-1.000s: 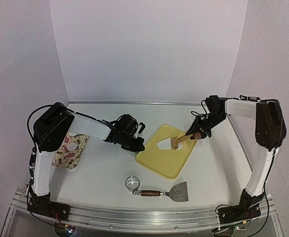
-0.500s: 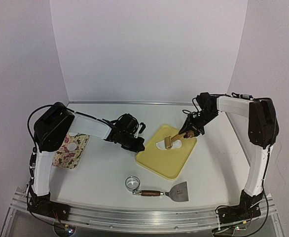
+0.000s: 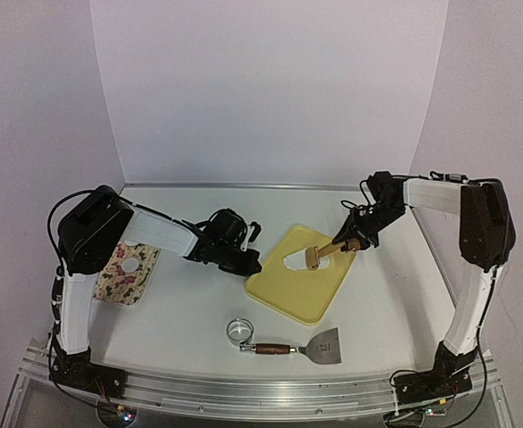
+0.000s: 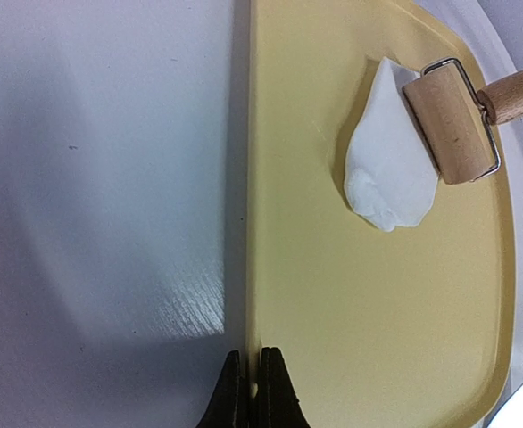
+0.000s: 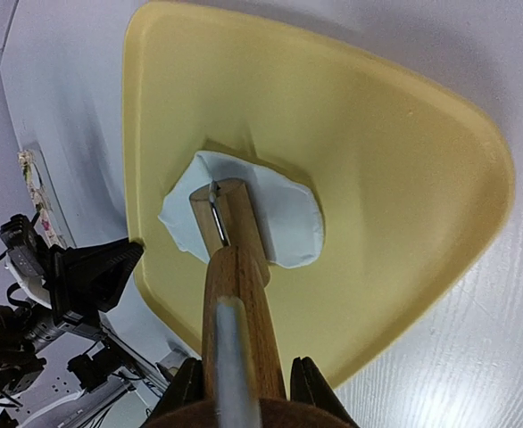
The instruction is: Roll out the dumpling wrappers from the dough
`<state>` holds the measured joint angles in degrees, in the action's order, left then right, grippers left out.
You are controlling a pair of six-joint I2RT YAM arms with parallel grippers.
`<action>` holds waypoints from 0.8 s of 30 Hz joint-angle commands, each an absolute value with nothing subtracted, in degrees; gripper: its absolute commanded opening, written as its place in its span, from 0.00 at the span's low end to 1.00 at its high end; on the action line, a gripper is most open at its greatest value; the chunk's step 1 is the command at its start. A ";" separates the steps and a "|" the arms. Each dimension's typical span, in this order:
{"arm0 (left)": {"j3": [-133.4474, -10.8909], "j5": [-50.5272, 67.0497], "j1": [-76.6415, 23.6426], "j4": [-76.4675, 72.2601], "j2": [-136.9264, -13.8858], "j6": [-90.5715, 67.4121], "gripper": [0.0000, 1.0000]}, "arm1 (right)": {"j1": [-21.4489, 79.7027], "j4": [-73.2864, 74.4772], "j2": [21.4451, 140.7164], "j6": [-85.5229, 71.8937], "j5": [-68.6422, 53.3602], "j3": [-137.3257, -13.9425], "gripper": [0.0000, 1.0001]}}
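The right pincer (image 5: 246, 388) is clamped on the wooden handle of the roller (image 5: 235, 267), the flat white dough (image 5: 288, 223) lying just ahead under its drum on the yellow board (image 5: 404, 178), whose edge the left pincer (image 4: 253, 392) meets with fingers pressed together.
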<state>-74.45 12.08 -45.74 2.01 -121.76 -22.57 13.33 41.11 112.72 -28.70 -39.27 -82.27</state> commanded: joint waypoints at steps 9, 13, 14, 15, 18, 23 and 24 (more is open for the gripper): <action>-70.17 10.63 -44.92 17.34 -122.89 -21.74 0.00 | 10.64 52.59 116.75 -26.41 -15.13 -75.20 0.00; -72.57 11.27 -46.78 17.70 -124.13 -20.23 0.00 | 14.31 52.36 118.99 -27.28 -17.22 -79.01 0.00; -73.05 11.34 -46.98 17.78 -124.45 -20.38 0.00 | 15.37 52.24 119.73 -27.83 -17.47 -80.24 0.00; -73.47 11.39 -47.14 17.84 -124.72 -20.56 0.00 | 16.47 52.15 120.46 -28.35 -17.65 -81.38 0.00; -73.85 11.43 -47.46 17.54 -124.85 -21.37 0.00 | 19.54 52.12 122.46 -29.54 -18.11 -84.18 0.00; -73.17 10.18 -47.51 18.31 -124.59 -22.11 0.00 | 21.03 52.25 122.95 -30.52 -16.55 -85.18 0.00; -72.92 9.89 -47.47 18.43 -124.46 -22.20 0.00 | 20.95 52.39 122.61 -30.44 -15.64 -85.02 0.00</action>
